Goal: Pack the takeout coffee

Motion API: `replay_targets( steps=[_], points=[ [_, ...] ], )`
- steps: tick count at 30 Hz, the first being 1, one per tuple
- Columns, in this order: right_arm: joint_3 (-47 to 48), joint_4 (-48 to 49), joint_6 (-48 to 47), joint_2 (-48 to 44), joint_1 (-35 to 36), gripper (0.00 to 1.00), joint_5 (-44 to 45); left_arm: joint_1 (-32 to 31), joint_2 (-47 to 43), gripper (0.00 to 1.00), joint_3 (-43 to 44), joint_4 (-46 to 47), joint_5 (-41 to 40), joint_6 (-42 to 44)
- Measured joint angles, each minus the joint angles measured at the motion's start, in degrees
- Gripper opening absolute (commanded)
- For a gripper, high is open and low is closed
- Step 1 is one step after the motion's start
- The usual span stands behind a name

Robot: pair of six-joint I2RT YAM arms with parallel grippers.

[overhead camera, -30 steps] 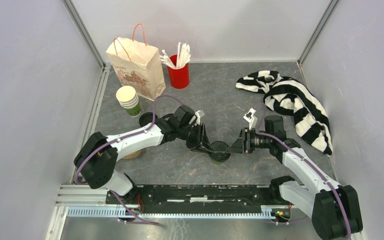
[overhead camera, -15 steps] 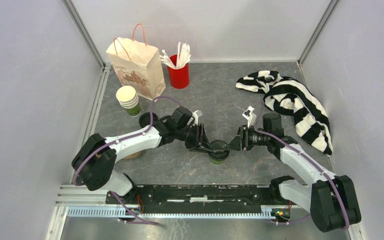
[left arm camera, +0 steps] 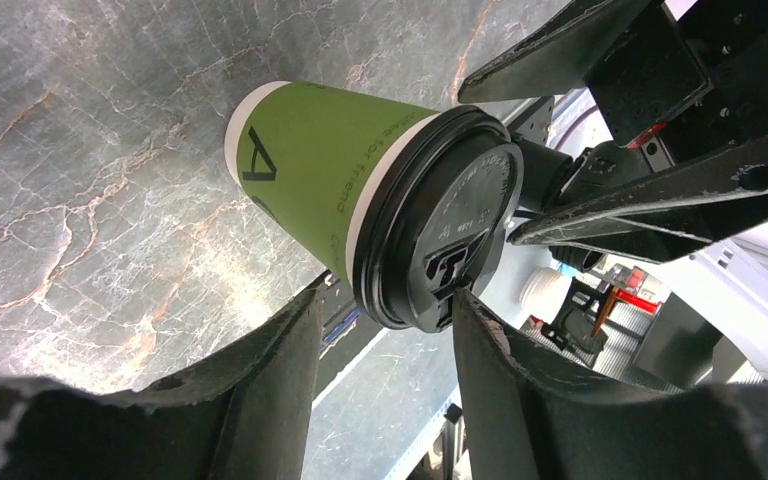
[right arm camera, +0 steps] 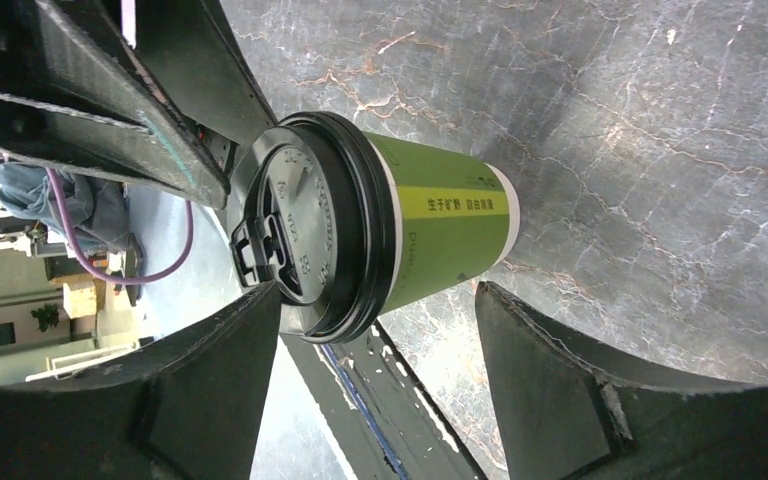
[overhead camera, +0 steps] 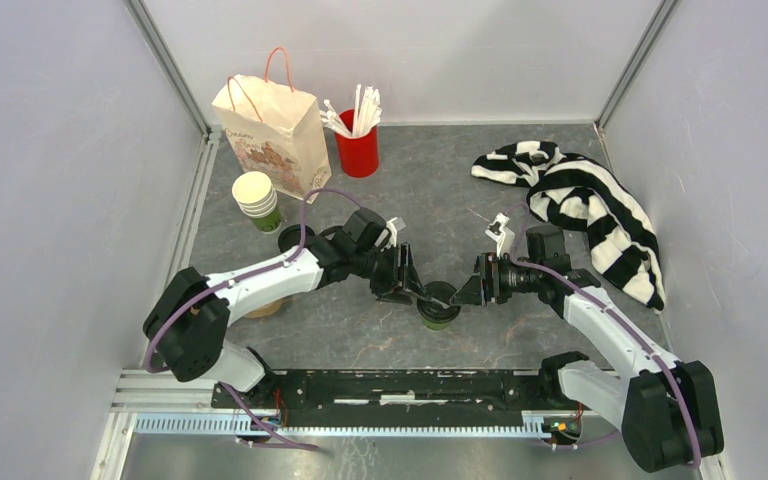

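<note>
Left hand [overhead camera: 425, 293] and right hand [overhead camera: 457, 292] stand released, flanking the lidded cup [overhead camera: 439, 308] toward the worktop's [overhead camera: 440, 190] near edge; judged light, crushable, best gripped gently mid-wall.

A fixed camera is looking down from above and behind the two arms. It is taking in the whole grey table [overhead camera: 360, 335] from a distance, with the arm bases along the bottom edge. The left wrist camera is peering out between the prongs of the left gripper [left arm camera: 385, 310], very close to a lidded green cup [left arm camera: 310, 170], and is facing the opposite arm. The right wrist camera is looking back the other way through the right gripper [right arm camera: 378, 295], equally close. All three views are sharing that cup and the table around it.
</note>
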Motion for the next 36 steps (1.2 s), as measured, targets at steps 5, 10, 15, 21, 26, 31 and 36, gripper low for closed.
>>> replay_targets(
  steps=[5,10,15,21,26,31,36],
  points=[
    [0.02,0.98,1.62,-0.11,0.0,0.77,-0.79,0.0,0.46,0.6,-0.31,-0.04,0.31,0.0],
    [1.14,1.99,2.64,0.79,0.0,0.63,-0.44,0.0,0.44,0.63,-0.31,0.07,0.28,-0.02],
    [1.31,4.57,3.67,2.97,-0.26,0.5,-0.5,0.0,0.0,0.53,-1.01,1.14,0.37,-0.04],
    [-1.86,10.38,5.35,3.26,-1.55,0.43,-2.36,0.0,-0.39,0.45,-3.72,3.82,1.16,-0.11],
    [-6.91,18.82,7.21,3.8,-3.43,0.42,-6.78,0.04,-0.72,0.44,-5.95,7.85,2.27,-0.15],
    [-7.72,21.49,7.63,4.35,-3.76,0.45,-8.98,0.0,-1.14,0.52,-5.77,7.17,2.08,0.0],
    [-5.68,16.04,6.88,2.71,-3.61,0.66,-7.5,0.0,-1.14,0.64,-2.05,0.68,0.39,0.76]
  ],
)
